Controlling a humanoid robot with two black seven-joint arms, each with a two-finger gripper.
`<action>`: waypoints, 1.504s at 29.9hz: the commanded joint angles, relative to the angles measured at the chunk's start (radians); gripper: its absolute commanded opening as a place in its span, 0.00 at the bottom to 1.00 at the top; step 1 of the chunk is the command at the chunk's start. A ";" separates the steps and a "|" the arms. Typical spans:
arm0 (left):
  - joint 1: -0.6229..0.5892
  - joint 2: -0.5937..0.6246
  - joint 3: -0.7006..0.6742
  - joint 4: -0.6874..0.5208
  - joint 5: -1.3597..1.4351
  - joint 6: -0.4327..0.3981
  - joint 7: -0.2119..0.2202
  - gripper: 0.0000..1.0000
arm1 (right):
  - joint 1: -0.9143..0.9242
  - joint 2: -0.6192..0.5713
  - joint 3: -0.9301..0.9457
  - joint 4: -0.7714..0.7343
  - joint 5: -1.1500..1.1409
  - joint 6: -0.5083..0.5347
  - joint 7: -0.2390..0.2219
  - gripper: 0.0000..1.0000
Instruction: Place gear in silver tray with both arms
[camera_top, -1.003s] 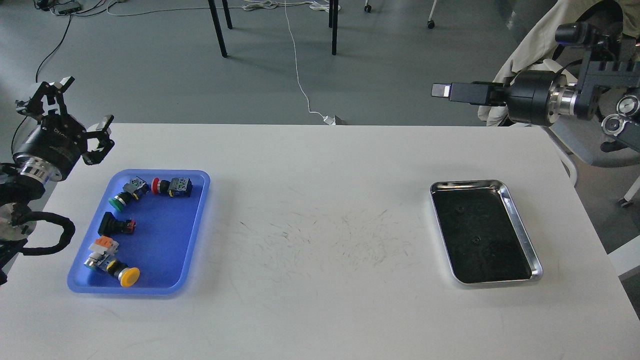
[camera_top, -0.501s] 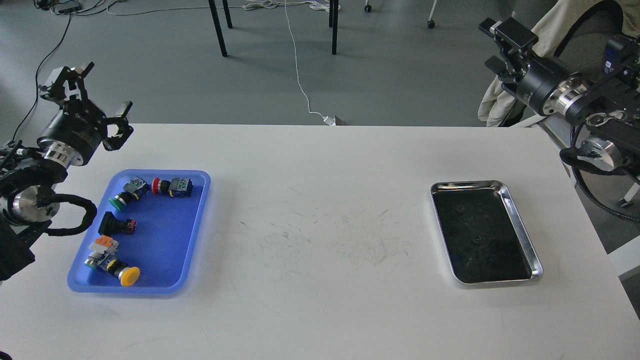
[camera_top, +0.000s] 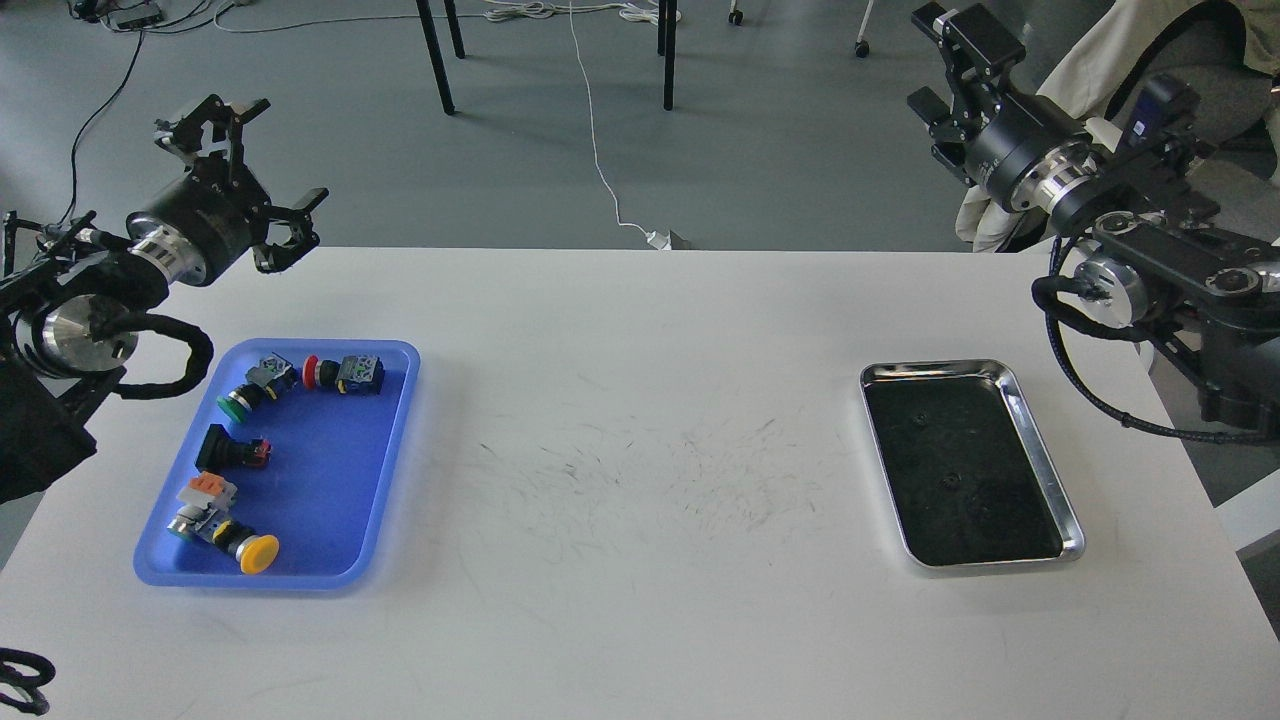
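Note:
The gear is several push-button switches lying in a blue plastic tray (camera_top: 390, 420) at the table's left: a green-capped one (camera_top: 238, 402), a red-capped one (camera_top: 340, 373), a black one (camera_top: 230, 450) and a yellow-capped one (camera_top: 255, 552). The silver tray (camera_top: 1045, 470) lies at the right with a dark, bare bottom. My left gripper (camera_top: 290, 148) is open and empty, raised above the table's far left edge behind the blue tray. My right gripper (camera_top: 915, 55) is open and empty, raised high beyond the far right corner, well behind the silver tray.
The white table (camera_top: 640, 500) has scuff marks in the middle between the two trays. Behind it are grey floor, table legs (camera_top: 435, 55), a white cable (camera_top: 600, 150) and a chair with a beige cloth (camera_top: 1080, 70) at the far right.
My left gripper has moved away and to the right, staying open. My right gripper has swung from pointing left to pointing up and away, and its arm has come in over the table's right edge.

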 joint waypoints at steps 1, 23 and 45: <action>0.003 -0.055 -0.025 0.010 -0.003 0.016 -0.002 0.99 | -0.027 0.017 0.023 0.011 0.099 -0.018 0.000 0.99; 0.024 -0.101 -0.156 0.037 -0.003 0.052 -0.006 0.99 | -0.187 0.201 0.239 -0.009 0.302 -0.111 -0.147 0.99; 0.027 -0.103 -0.154 0.040 -0.003 0.053 -0.006 0.99 | -0.165 0.143 0.336 0.009 0.395 -0.117 -0.171 0.99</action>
